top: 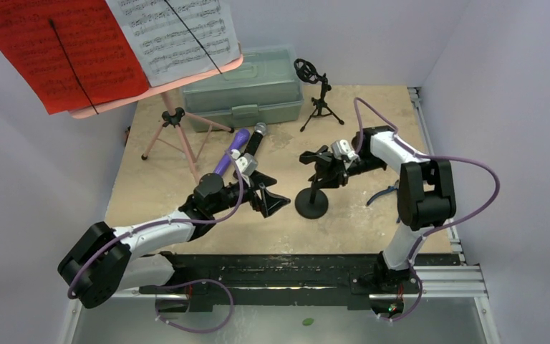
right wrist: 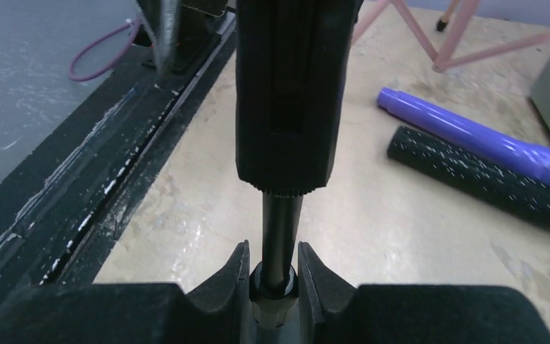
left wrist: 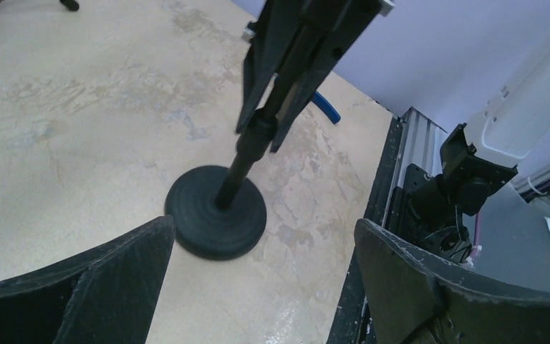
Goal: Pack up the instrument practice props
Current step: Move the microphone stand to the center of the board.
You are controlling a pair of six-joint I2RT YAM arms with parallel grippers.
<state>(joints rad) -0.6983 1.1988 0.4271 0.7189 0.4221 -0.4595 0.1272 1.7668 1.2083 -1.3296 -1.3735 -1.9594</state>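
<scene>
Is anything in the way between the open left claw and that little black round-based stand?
Nothing visible: only bare table lies between the left gripper and the mic stand. The right gripper grips its post from the other side.
</scene>
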